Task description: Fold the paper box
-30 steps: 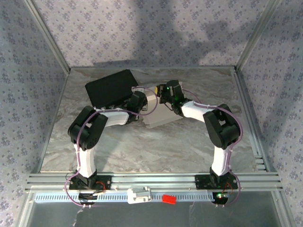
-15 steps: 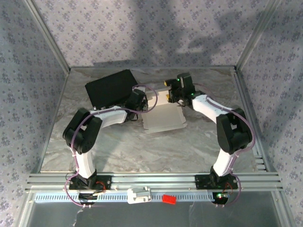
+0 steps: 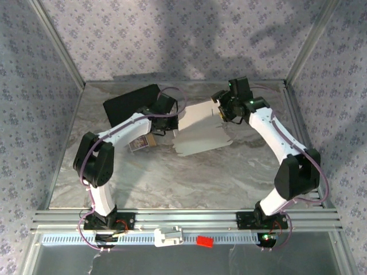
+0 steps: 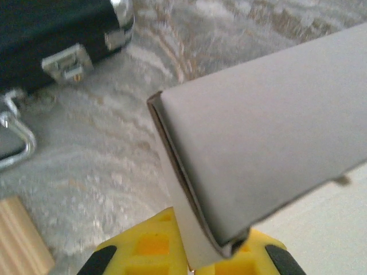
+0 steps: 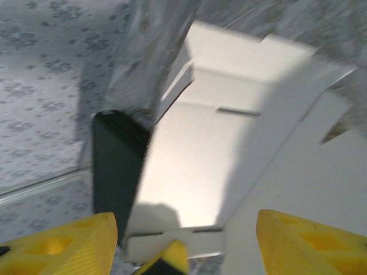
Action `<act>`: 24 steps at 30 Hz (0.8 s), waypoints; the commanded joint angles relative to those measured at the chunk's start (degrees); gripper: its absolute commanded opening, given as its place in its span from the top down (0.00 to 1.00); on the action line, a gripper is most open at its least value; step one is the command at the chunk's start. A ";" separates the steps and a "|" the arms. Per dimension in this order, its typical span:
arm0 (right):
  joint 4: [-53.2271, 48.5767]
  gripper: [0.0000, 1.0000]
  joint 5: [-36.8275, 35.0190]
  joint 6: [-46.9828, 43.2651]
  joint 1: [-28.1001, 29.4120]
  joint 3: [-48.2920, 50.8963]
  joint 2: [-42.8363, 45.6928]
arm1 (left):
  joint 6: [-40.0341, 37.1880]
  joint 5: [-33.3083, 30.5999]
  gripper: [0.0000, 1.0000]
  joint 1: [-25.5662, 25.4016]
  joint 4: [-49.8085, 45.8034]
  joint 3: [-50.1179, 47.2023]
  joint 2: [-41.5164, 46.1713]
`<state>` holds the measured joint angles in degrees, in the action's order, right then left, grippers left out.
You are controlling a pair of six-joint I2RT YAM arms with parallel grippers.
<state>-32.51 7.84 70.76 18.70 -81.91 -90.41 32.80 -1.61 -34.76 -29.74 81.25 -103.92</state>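
From the overhead camera I see the paper box [image 3: 200,133] lying toward the far edge of the worktop [image 3: 172,183], about midway between its left and right edges, partly folded with flaps sticking out. My left fingers [image 3: 174,121] sit at the box's left edge. On the left wrist camera the yellow fingers [image 4: 143,255] are clenched on a doubled fold of the white cardboard [image 4: 269,132], which rises away from them above the marbled surface. My right fingers [image 3: 225,110] are at the box's far right corner. On the right wrist camera they [image 5: 63,240] stand spread wide apart and released, with the white panels and a slotted flap [image 5: 200,166] in front of them. I cannot tell whether either right pad touches the sheet. The black case [image 3: 129,103] rests near the far left corner, just beyond the box's left edge, its metal latch [image 4: 66,62] facing the left wrist camera. A small printed card [image 3: 141,143] lies on the worktop beside the left arm, apart from the box.
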 commanded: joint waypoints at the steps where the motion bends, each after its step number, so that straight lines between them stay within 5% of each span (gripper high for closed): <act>1: -11.26 0.34 -3.09 -9.14 -0.10 -1.16 2.64 | 2.96 3.80 1.00 0.05 -13.70 0.91 -0.34; 12: -15.62 0.39 -1.95 -17.75 0.89 -2.38 2.89 | -0.09 5.23 1.00 -1.03 -22.14 2.31 -0.16; 24: -15.15 0.40 0.15 -26.20 4.38 -8.94 -10.82 | -3.62 -2.00 1.00 -4.24 -15.28 -4.87 5.07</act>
<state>-45.60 8.82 47.90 22.81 -89.47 -99.63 30.87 -0.25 -38.61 -45.93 77.69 -101.62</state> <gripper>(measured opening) 0.601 0.068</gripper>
